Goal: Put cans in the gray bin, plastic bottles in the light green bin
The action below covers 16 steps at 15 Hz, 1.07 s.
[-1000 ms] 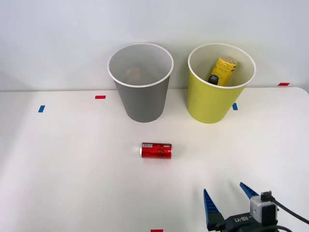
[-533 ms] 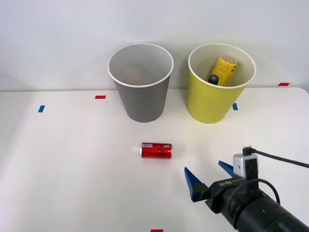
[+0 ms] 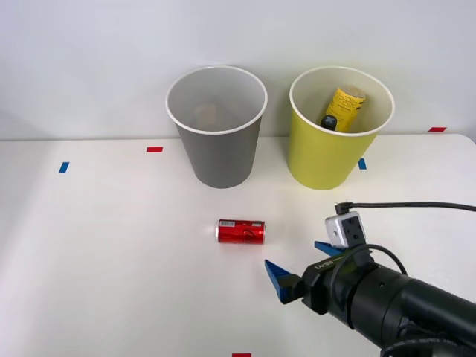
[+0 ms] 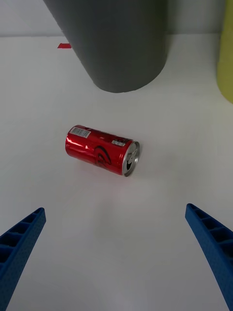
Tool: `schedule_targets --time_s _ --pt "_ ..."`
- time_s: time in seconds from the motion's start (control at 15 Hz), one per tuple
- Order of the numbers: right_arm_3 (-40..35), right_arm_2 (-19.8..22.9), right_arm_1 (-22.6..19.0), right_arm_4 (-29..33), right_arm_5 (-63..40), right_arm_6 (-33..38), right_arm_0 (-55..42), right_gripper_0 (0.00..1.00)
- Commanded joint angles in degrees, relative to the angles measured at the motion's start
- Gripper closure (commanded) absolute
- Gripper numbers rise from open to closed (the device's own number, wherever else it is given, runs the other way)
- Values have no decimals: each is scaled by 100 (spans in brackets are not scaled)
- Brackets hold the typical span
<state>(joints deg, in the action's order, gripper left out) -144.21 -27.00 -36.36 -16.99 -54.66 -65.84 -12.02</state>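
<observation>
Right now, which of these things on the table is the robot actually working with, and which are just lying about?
Part of the job:
- red can, lying on its side
- gray bin
- light green bin
- yellow-labelled bottle, already in the green bin
- right hand, open, near the can

Just lying about:
- red tape marks
- blue tape marks

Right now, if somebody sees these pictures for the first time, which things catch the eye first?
The red can lies on its side alone on the white table, in front of the gray bin. The open right gripper points toward it. The yellow-labelled bottle sits inside the light green bin.
</observation>
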Motion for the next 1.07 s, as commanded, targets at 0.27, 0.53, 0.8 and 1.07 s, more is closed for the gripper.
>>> schedule_targets --time_s 0.27,0.53,0.8,1.07 --pt "7 -570 -196 -129 -1328 -948 1404 0" --pt "7 -561 -363 -621 -2023 -2345 1966 0" --pt "411 -570 -319 -1492 -2664 -3242 2757 0" --pt "1018 -570 -170 -1843 -2673 -4376 3223 0"
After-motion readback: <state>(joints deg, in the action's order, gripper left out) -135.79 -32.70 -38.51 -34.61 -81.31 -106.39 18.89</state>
